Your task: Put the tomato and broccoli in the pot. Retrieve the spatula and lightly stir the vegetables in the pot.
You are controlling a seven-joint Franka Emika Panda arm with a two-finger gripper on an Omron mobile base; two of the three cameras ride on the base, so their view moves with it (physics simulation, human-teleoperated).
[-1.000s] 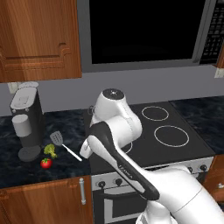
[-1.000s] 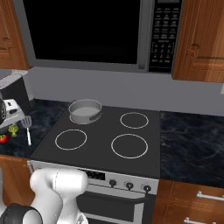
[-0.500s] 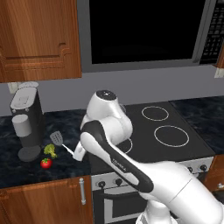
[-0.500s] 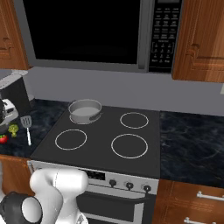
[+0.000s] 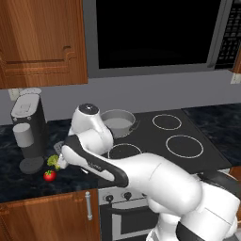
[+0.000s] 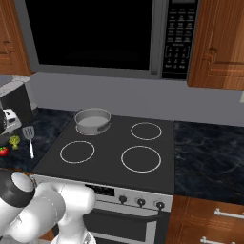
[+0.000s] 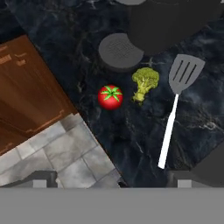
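Tomato (image 7: pixel 110 96) on counter (image 7: pixel 131 127) just beside broccoli (image 7: pixel 144 82), near counter edge | spatula (image 7: pixel 176 99) flat alongside | pot (image 6: pixel 92 120) on stove, looks empty | gripper (image 7: pixel 113 179) above vegetables, tips well apart, empty | judged: nothing done yet, all steps left

The rendered kitchen is evenly and fairly brightly lit, with soft light and no single obvious source. Shadows are faint: the pot (image 6: pixel 92 121) throws only a slight darkening on the stove top (image 6: pixel 114 152), and the tomato (image 7: pixel 110 97) and broccoli (image 7: pixel 145 82) have barely any shadow on the dark marbled counter (image 7: pixel 87 43). The microwave door (image 5: pixel 150 33) is flat black, with no reflections. All three views are sharp but slightly pixelated, without glare, blur or edge distortion.
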